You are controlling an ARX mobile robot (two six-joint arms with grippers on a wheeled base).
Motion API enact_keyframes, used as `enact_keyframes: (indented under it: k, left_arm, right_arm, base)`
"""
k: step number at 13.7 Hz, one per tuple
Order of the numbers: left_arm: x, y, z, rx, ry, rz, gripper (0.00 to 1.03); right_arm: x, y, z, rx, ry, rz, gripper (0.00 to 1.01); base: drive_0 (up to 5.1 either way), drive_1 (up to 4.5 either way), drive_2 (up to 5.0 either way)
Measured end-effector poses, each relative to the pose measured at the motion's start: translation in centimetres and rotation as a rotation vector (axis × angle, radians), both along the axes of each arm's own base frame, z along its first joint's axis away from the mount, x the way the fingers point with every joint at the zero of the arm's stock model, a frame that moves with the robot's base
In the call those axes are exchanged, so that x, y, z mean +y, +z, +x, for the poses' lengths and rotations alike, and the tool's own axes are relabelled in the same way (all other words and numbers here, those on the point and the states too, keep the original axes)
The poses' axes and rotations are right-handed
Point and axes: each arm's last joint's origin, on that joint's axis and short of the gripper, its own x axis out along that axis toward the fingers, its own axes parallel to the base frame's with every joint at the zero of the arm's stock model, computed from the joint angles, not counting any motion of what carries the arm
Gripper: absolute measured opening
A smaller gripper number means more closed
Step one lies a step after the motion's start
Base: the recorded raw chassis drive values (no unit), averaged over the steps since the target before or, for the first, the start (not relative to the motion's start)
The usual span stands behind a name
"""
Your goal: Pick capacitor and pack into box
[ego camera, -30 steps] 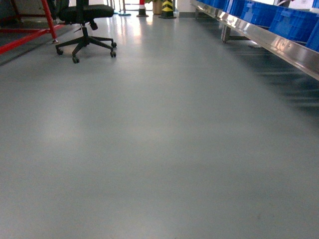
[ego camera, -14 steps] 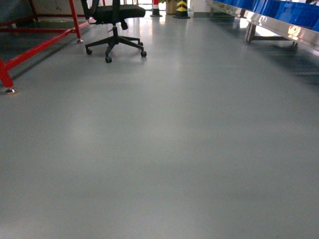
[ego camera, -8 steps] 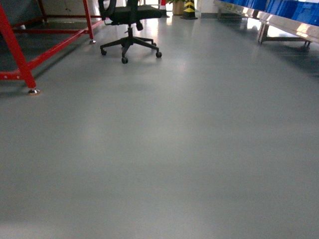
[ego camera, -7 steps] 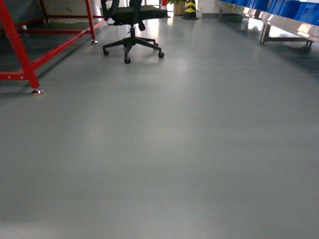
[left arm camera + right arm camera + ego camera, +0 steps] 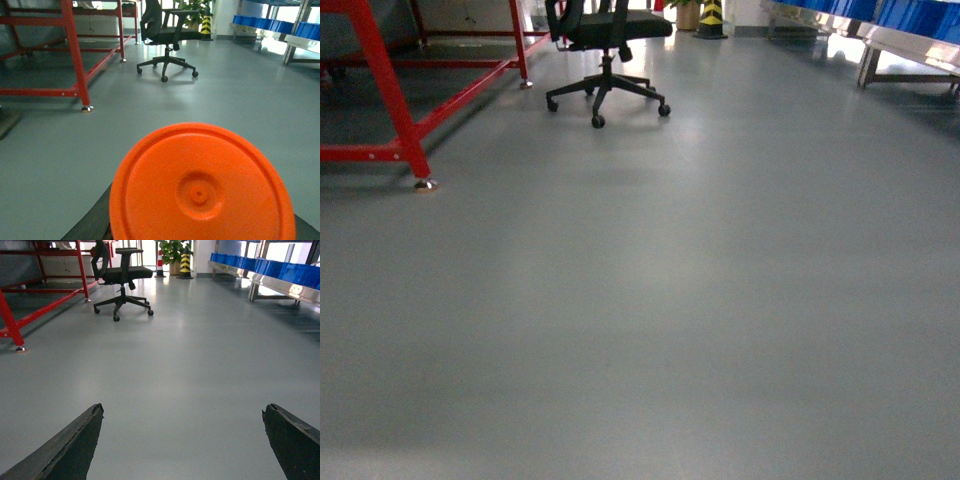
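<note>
In the left wrist view the capacitor fills the lower frame: an orange cylinder seen end-on, with a round ribbed face and a small centre dimple. My left gripper is shut on it, and only dark finger edges show beside it. My right gripper is open, its two dark fingers spread wide over bare grey floor with nothing between them. Neither gripper shows in the head view. The box is out of view.
A black office chair stands ahead on the grey floor. A red steel frame with a foot on the floor is at the left. A steel rack with blue bins runs along the far right, and a yellow-black bollard stands at the back.
The head view has swung left: chair and red frame slid rightward into view, and the rack with blue bins has drifted to the right edge.
</note>
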Motion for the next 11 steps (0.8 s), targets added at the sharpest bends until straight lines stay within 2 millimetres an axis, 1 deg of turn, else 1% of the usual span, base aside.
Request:
enact_keyframes:
  k: [5, 11]
  left_arm:
    - [0.00, -0.01, 0.00, 0.002, 0.000, 0.000, 0.44]
    - [0.00, 0.02, 0.00, -0.002, 0.000, 0.000, 0.44]
  right_arm:
    - [0.00, 0.04, 0.00, -0.004, 0.000, 0.000, 0.98]
    - [0.00, 0.02, 0.00, -0.002, 0.000, 0.000, 0.98]
  base:
    - [-4.9, 2.58, 2.6]
    - [-4.7, 1.20, 3.6]
